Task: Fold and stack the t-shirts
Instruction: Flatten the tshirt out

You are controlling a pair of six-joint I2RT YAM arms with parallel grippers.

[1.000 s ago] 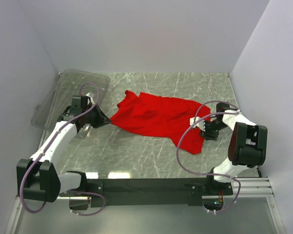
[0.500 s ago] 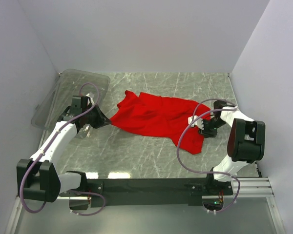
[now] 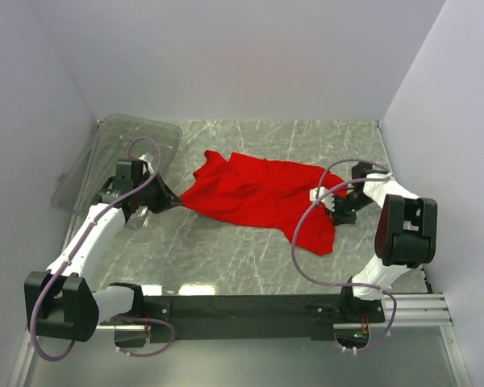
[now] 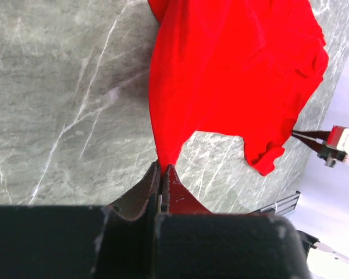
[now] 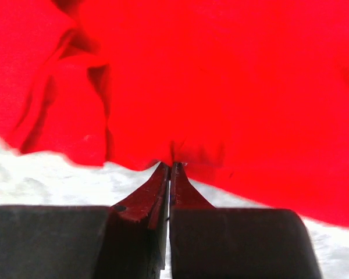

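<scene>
White arms [image 3: 89,234], black joints [image 3: 403,230] — looping mauve cables [image 3: 302,242], dark tapered fingers [image 4: 141,195]

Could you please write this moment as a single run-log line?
left gripper: shut on bright red fabric t-shirt edge | right gripper: shut on opposite edge | shirt: unfolded, rumpled on grey marbled table

- This is a robotics lab test cell, a boxed-in bench rather than a room someone lives or sells in.
- Plain pale walls [image 3: 242,56] close the table [image 3: 226,250] in at the back and on both sides.
- The tabletop is a grey marble-patterned sheet.
- A white-and-black left arm [image 3: 89,234] and right arm [image 3: 403,230] stand on a black base rail [image 3: 242,306] at the near edge, beside aluminium framing [image 3: 423,305].
- Purple cables [image 3: 302,258] loop loose along the arms.
- A clear plastic bin [image 3: 105,153] leans in the far-left corner.
- A red t-shirt [image 3: 258,193] is the one household thing among the hardware.
</scene>
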